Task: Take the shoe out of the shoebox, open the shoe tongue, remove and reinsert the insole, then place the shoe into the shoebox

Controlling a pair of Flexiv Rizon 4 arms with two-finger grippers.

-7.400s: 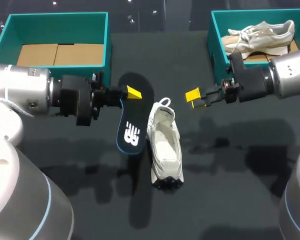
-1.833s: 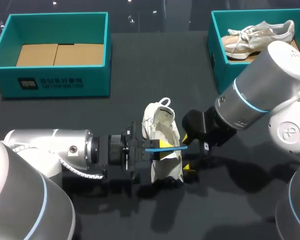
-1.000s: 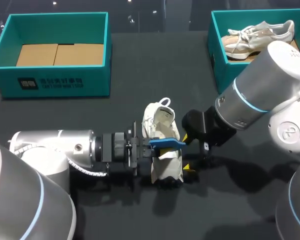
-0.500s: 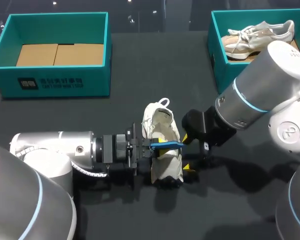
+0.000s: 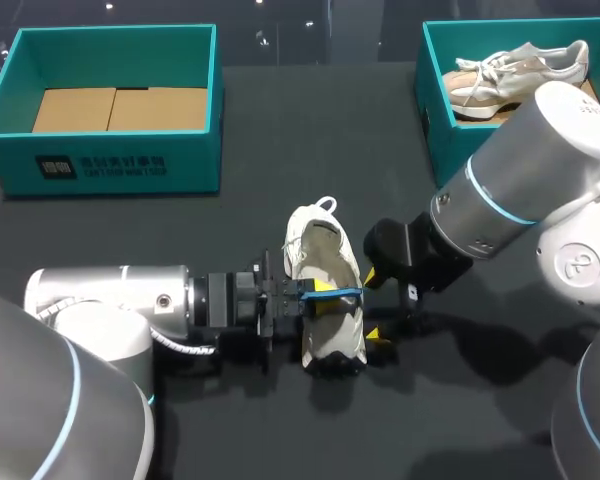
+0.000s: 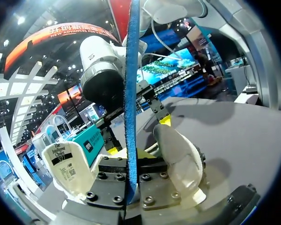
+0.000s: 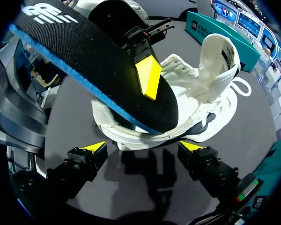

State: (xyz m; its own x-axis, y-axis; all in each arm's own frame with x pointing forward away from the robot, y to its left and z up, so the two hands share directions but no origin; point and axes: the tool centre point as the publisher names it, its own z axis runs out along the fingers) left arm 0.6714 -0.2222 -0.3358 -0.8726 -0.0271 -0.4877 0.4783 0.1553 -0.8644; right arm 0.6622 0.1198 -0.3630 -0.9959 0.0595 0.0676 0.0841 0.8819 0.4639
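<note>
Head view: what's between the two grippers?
The white mesh sneaker, with the black blue-edged foam insole, clamped by the left gripper, angled into its opening. Right wrist view confirms.

Even light from above leaves the matte black bench (image 5: pixel 280 140) dim, while the white mesh shoe (image 5: pixel 332 332) and the right arm's silver shell (image 5: pixel 540 150) catch it brightly. Soft, overlapping shadows spread under both arms toward the bench's near edge, and the black foam insole with a blue edge (image 7: pixel 98 70) shades the shoe's opening.

1. A dark desk (image 5: pixel 280 130) fills the frame.
2. A teal shoebox (image 5: pixel 110 165) sits on it at upper left, and a second teal shoebox (image 5: pixel 435 115) at upper right.
3. A white shoe (image 5: pixel 332 335) rests on it just below centre.
</note>
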